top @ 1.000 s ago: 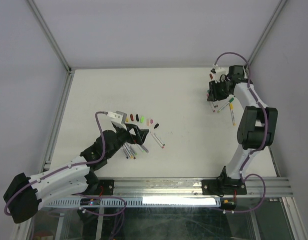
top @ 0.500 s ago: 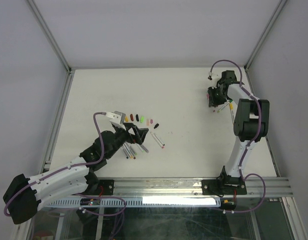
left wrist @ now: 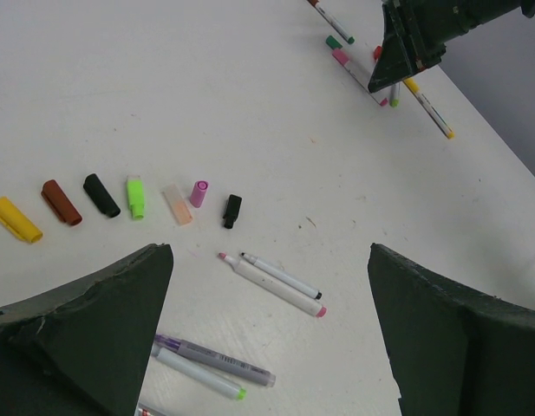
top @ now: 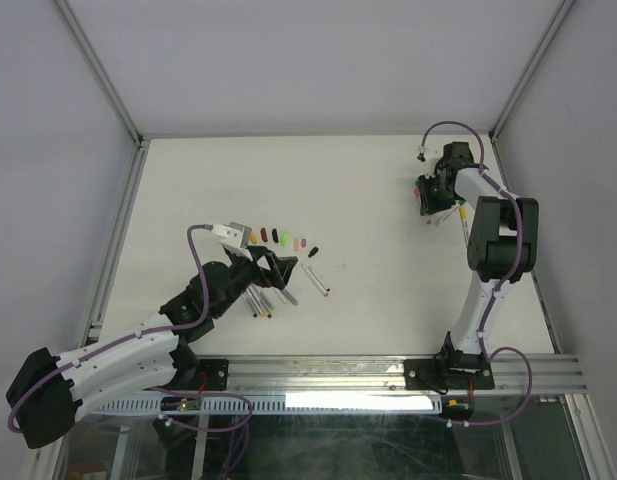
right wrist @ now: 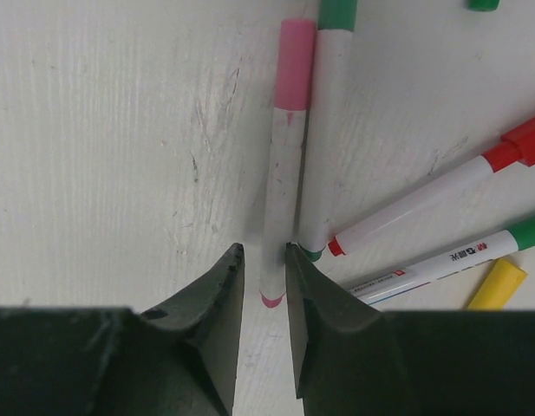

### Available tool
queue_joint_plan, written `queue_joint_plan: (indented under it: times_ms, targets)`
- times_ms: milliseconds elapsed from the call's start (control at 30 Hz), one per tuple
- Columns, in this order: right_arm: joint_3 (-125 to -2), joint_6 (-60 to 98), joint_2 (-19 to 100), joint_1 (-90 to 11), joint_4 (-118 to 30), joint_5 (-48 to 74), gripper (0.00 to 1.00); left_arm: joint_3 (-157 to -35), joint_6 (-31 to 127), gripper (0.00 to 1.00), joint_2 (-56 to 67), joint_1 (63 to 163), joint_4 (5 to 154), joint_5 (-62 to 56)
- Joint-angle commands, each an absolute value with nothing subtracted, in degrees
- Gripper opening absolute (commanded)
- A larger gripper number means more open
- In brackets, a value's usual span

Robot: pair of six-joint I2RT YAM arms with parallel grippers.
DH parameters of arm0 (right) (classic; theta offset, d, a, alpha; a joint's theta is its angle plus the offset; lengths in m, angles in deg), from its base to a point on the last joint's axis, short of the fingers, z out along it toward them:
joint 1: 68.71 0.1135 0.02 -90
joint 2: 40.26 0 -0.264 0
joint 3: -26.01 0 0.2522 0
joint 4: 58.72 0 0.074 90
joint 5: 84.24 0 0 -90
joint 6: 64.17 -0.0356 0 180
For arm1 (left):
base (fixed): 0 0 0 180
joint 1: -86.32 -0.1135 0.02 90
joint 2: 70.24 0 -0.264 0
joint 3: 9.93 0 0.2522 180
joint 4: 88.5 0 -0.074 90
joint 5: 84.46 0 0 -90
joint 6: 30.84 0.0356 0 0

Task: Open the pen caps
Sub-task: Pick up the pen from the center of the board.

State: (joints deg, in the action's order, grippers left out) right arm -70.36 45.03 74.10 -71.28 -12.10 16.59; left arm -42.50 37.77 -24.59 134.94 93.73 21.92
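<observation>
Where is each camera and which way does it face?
Top external: above and behind, looking down at the table; left arm, right arm show.
Left wrist: low, facing the pen caps and far corner; open left pincer frames it.
Right wrist: straight down on a pink-capped pen; right pincer flanks it.
Shared: top and left wrist show the caps.

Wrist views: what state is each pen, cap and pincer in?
White plastic pen with pink cap, capped, lying flat.
White plastic pen with green cap, capped, alongside it.
Right pincer, nearly closed around the pink-capped pen's tail; grip unclear.
Left pincer, wide open, empty.
Seven loose stubby plastic caps in a row, off their pens.
Two thin white pens near them, uncapped, tips bare.
</observation>
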Motion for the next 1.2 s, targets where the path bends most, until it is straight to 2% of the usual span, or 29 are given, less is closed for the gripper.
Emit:
queue_joint_plan:
  times_ms: [0,67,333,500,633,833,1167]
  targets:
    - [-72.2,45.5,75.2,-71.2,-13.0,15.9,0.27,-42.4,38.7,0.99,-25.7,134.2,97.0,21.7]
    - [-72.2,45.9,75.4,-70.9,-12.7,16.0,0.25,-42.3,38.5,0.99,-25.9,134.3,96.9,21.6]
    - [-70.9,48.6,74.5,-68.0,-11.3,15.3,0.06,-42.3,38.3,0.99,-27.0,134.2,96.1,21.6]
    - [-68.4,53.2,72.5,-64.4,-9.3,17.6,0.04,-42.3,37.9,0.99,-27.2,134.2,96.2,21.2]
    - [-67.4,56.5,72.2,-60.7,-6.5,18.8,0.08,-42.3,37.1,0.99,-27.1,134.2,97.0,20.1]
    - [-67.8,56.1,73.3,-58.3,-5.9,16.8,0.23,-41.8,35.0,0.99,-26.3,134.2,100.2,17.8]
    - [-69.1,55.1,76.5,-55.4,-5.8,13.3,0.27,-41.5,32.8,0.99,-24.6,134.2,104.0,15.6]
